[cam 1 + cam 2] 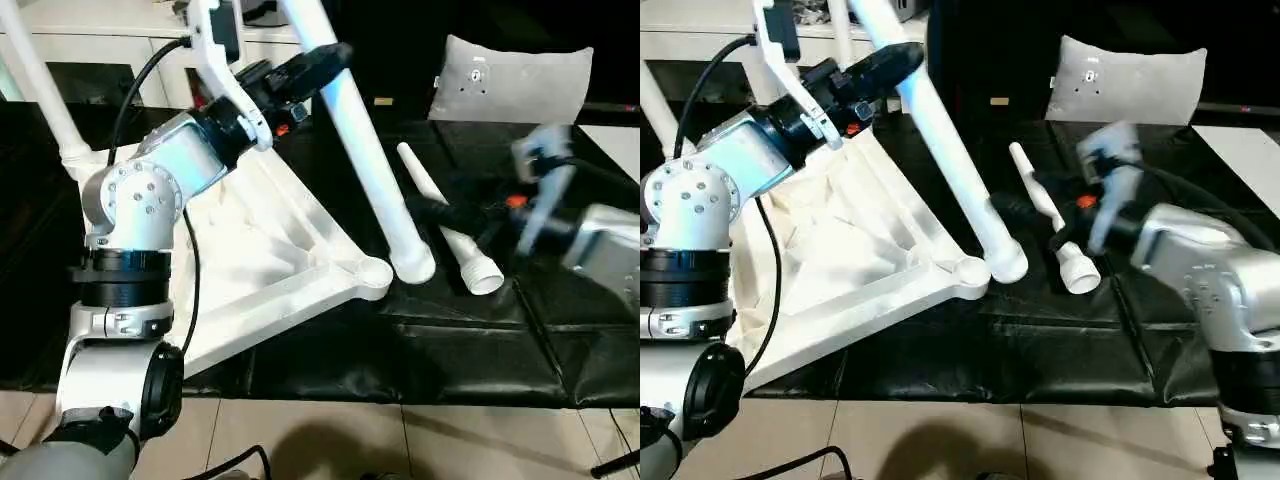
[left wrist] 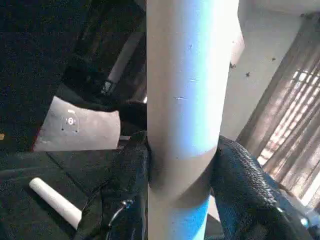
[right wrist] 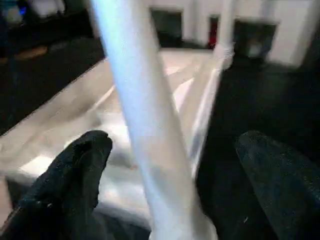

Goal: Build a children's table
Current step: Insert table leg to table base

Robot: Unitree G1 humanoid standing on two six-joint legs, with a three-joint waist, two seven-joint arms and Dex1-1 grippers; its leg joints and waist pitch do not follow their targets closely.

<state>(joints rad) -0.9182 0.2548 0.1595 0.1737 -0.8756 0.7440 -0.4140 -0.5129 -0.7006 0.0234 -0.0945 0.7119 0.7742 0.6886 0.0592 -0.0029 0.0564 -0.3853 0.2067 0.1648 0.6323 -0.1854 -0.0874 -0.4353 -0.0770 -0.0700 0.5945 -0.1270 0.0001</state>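
Observation:
The children's table top [image 1: 262, 262] lies upside down on the black mat, ribbed underside up. One white leg [image 1: 38, 75] stands in its far left corner socket. My left gripper [image 2: 182, 185] is shut on a second leg [image 1: 365, 165] high on its shaft. That leg slants down, and its wide end hangs above the mat beside the near corner socket [image 1: 372, 272]. A third leg [image 1: 452, 235] lies flat on the mat to the right. My right gripper [image 1: 450, 215] is open well above this lying leg and faces the slanted leg [image 3: 145, 130]. It does not touch the lying leg.
A grey-white cushion [image 1: 512, 80] leans at the back right of the mat. A white cabinet [image 1: 110, 40] stands behind the table top. The black mat [image 1: 400, 360] ends at a tiled floor near the front edge. A black cable [image 1: 190, 270] hangs from my left arm.

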